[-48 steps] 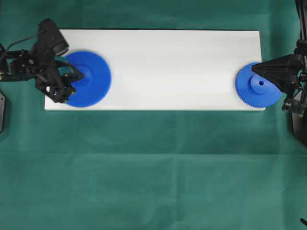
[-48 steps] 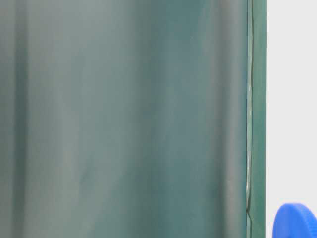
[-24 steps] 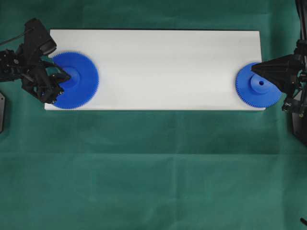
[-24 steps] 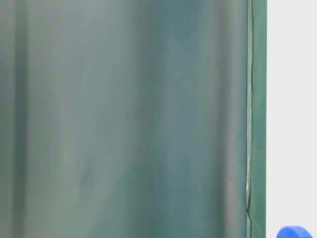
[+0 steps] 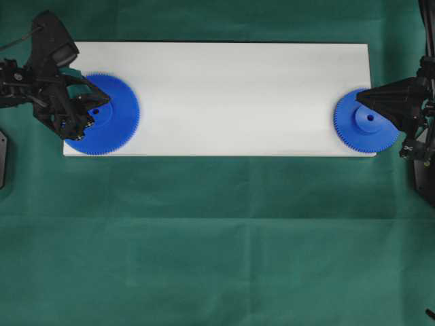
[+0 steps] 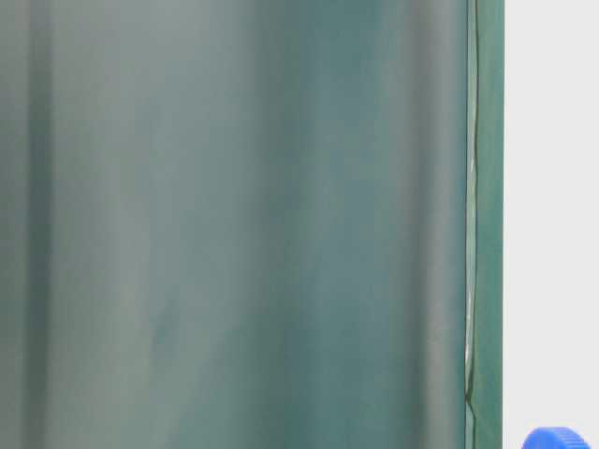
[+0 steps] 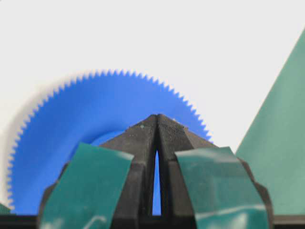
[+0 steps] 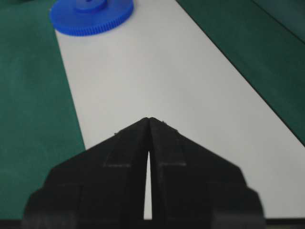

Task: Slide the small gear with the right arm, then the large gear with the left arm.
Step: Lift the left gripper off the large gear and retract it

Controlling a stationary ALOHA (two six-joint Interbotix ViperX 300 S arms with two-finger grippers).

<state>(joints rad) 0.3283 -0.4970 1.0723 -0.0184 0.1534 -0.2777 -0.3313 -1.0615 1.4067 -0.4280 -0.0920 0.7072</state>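
Blue small gear (image 5: pixel 367 121) sits at white board's (image 5: pixel 231 95) right end, large gear (image 5: pixel 105 114) at left end. Both slides look finished. Left hand (image 7: pixel 157 117) and right hand (image 8: pixel 149 119) pinched closed, empty.

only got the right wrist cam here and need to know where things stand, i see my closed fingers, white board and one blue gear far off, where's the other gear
Observer: The small gear lies at the right end of the white board, under the right gripper, in the overhead view.
Operator: is it fully on the board
Observer: Not quite; its toothed edge overhangs the board's right edge onto the green cloth.
Operator: and the far gear, is the left arm on it
Observer: The left gripper, fingers together, points over the large gear near its hub.
Operator: is that gear near an edge
Observer: Yes, overhead it sits at the board's left end near the front corner.
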